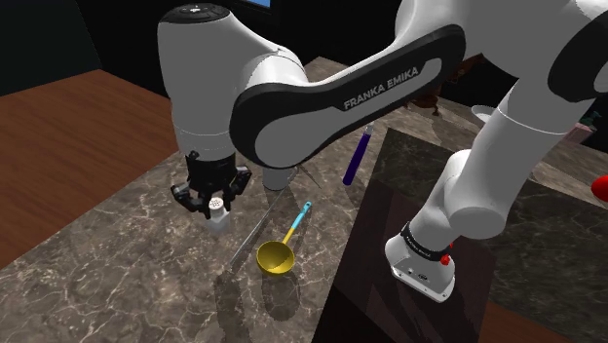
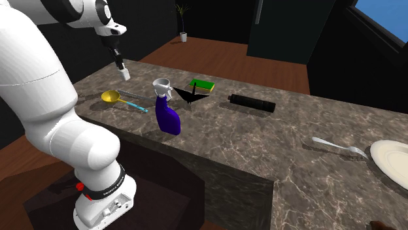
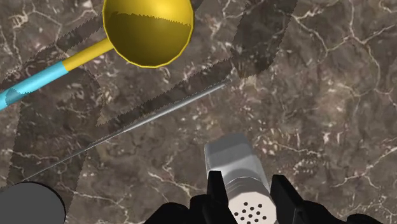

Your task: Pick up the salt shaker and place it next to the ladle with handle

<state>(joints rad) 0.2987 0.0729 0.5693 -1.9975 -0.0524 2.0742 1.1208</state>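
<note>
The salt shaker (image 3: 236, 170) is a small pale grey shaker with a perforated top, clasped between my black fingers. My gripper (image 1: 216, 208) is shut on the shaker (image 1: 219, 212) and holds it above the dark marble counter (image 1: 127, 263). The ladle (image 1: 277, 256) has a yellow bowl and a yellow-and-blue handle; it lies on the counter toward the shoulder view's right of the shaker. From the wrist, the ladle bowl (image 3: 148, 30) lies ahead of the shaker, past a thin grey rod (image 3: 127, 127). In the second exterior view the gripper (image 2: 120, 65) hangs over the ladle (image 2: 111, 97).
A purple spray bottle (image 2: 166, 111), a green sponge (image 2: 203, 85), a black folded shape (image 2: 184, 95) and a black cylinder (image 2: 252, 102) stand further along the counter. A fork (image 2: 337, 147) and a white plate (image 2: 392, 160) lie at the far end. My stand (image 1: 468, 224) occupies the shoulder view's right.
</note>
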